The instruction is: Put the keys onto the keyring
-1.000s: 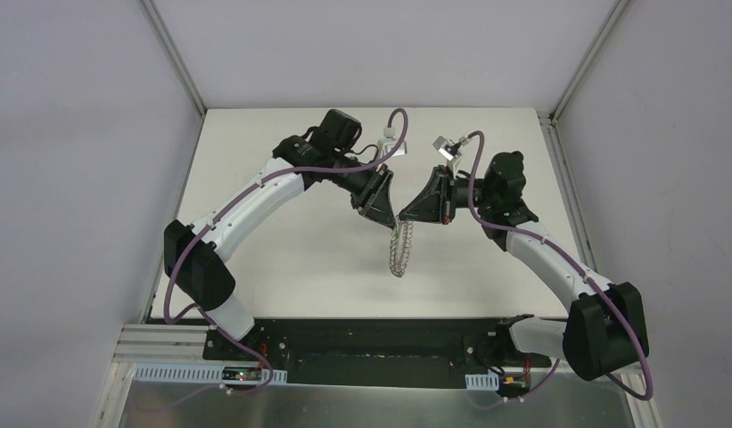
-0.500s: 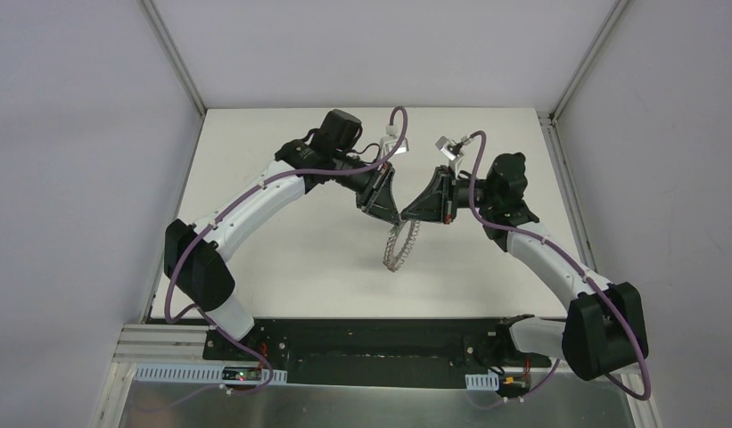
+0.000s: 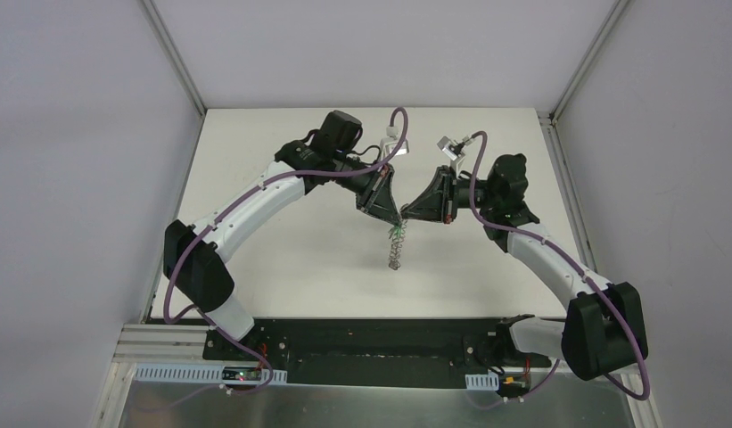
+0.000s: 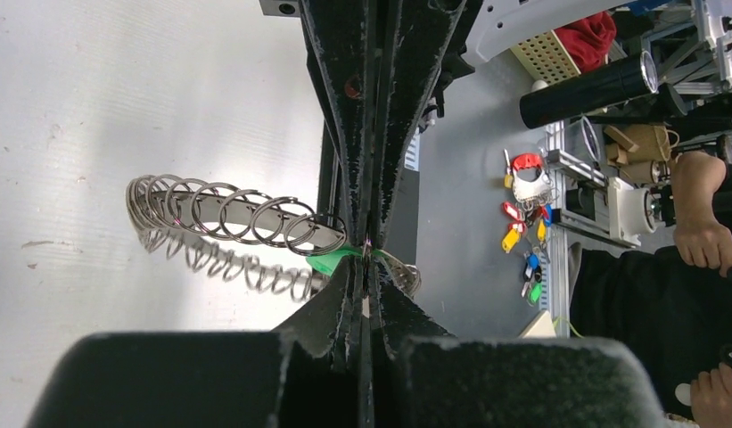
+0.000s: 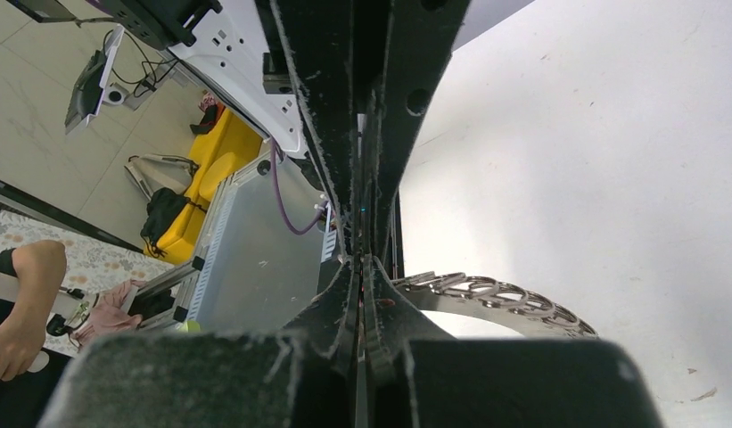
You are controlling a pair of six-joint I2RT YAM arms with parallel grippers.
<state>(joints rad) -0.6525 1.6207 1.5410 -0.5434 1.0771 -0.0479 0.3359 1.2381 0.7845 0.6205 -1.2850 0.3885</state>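
Both arms are meeting tip to tip above the white table (image 3: 300, 241). The left gripper (image 4: 364, 264) is fully closed and pinching the keyring, with the tiny key w/ bright green plastic head (image 4: 329, 261) just below the tips. The right gripper (image 5: 362, 267) is also closed tight, gripping the rim of the flat grey metal ring w/ small wire loops (image 4: 255, 214). The ring is hanging edge-on under the tips.

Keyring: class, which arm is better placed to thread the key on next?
Left, likely: the green key sits just below the tips of the left pincer, while the right pincer, shut on the keyring, steadies it.
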